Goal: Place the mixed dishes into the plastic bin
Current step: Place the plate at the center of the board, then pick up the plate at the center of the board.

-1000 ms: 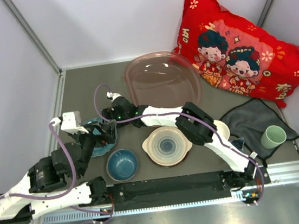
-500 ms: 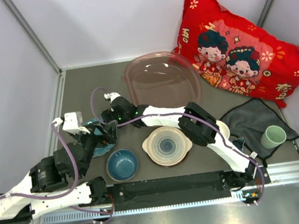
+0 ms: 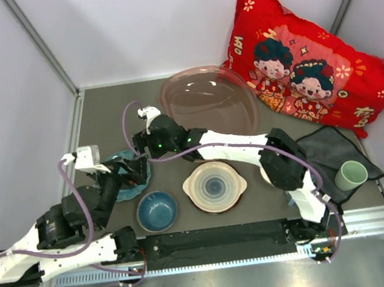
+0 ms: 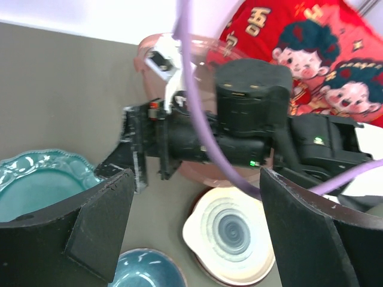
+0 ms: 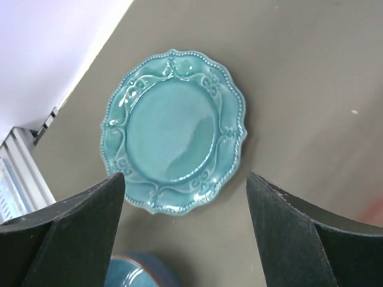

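Blue bowl (image 3: 157, 211) and blue-ringed handled plate (image 3: 215, 187) sit on the table nearest the arm bases; pale green cup (image 3: 351, 175) stands on the dark grey cloth (image 3: 333, 151) at right; teal scalloped plate (image 5: 175, 133) lies flat just beyond the bowl, untouched; right gripper (image 5: 182, 224) hangs above it, jaws wide, empty; left gripper (image 4: 194, 224) close by, also spread wide, holding nothing; plastic bin (image 3: 218, 102) farther back shows no dish inside; judgement: nothing binned yet, all visible dishes remain, teal plate probably first.

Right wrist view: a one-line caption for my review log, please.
Open right gripper poised over the teal scalloped plate lying on the grey table.
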Robot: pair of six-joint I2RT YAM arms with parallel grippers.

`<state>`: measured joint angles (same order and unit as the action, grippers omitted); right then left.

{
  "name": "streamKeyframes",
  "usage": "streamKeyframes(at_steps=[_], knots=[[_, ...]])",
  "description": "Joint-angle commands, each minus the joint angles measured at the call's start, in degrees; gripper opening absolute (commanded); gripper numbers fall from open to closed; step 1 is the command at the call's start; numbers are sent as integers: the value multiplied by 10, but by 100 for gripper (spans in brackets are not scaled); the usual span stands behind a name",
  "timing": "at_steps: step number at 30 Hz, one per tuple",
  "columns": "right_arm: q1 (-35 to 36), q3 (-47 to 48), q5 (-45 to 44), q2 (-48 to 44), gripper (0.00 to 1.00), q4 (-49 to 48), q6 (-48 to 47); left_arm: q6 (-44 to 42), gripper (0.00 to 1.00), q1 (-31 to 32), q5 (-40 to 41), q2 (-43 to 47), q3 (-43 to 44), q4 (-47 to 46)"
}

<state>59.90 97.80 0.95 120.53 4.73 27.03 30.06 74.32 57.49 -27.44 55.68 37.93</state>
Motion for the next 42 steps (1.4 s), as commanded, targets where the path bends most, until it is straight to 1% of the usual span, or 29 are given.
streamKeyframes(at_steps=[1, 3, 4, 5, 6, 9, 10, 11, 13, 14, 16, 17, 18, 20, 21, 23, 24, 28, 31, 34, 42], knots=[[1, -35, -43, -89, 81, -22, 9, -20, 89, 0, -5, 22, -12, -50], [-6, -74, -57, -115, 81, -36, 14, -22, 89, 0, -5, 22, -11, -45], [-10, -94, -55, -150, 81, -44, 26, -23, 89, 1, -5, 20, -9, -44], [-15, -136, -47, -167, 81, -60, 34, -23, 89, 1, -5, 18, -8, -44], [-25, -158, -46, -188, 81, -72, 40, -26, 89, 1, -5, 16, -8, -42], [-33, -233, -66, -266, 82, -78, 50, -29, 89, 0, -6, 6, -8, -42], [-35, -251, -74, -284, 82, -69, 51, -30, 89, 1, -7, -1, -10, -43], [-36, -281, -86, -325, 83, -62, 51, -30, 89, 0, -8, -3, -11, -44], [-36, -306, -103, -362, 83, -47, 51, -33, 89, 0, -10, -13, -15, -52], [-36, -333, -113, -380, 83, -16, 52, -35, 89, 1, -12, -17, -16, -56], [-36, -364, -129, -440, 83, 5, 66, -38, 89, 0, -13, -25, -22, -66], [-36, -400, -133, -460, 83, 23, 72, -37, 89, 0, -14, -28, -24, -70], [-36, -417, -135, -501, 83, 33, 86, -37, 89, 0, -14, -32, -31, -73], [-37, -466, -147, -542, 83, 74, 104, -38, 90, 1, -16, -37, -40, -87], [-37, -484, -153, -583, 83, 86, 115, -37, 90, 1, -19, -44, -49, -93], [-36, -534, -165, -629, 83, 117, 148, -35, 91, 0, -24, -52, -58, -111], [-36, -550, -168, -670, 82, 129, 172, -35, 91, 1, -30, -63, -65, -116], [-37, -628, -170, -746, 76, 163, 224, -22, 91, 0, -46, -96, -79, -137], [-34, -660, -169, -775, 71, 176, 249, -17, 91, 0, -59, -113, -91, -160], [-30, -682, -164, -784, 68, 179, 269, -15, 91, 1, -66, -126, -96, -175], [-22, -723, -174, -776, 58, 176, 321, -7, 91, 0, -77, -142, -101, -181]])
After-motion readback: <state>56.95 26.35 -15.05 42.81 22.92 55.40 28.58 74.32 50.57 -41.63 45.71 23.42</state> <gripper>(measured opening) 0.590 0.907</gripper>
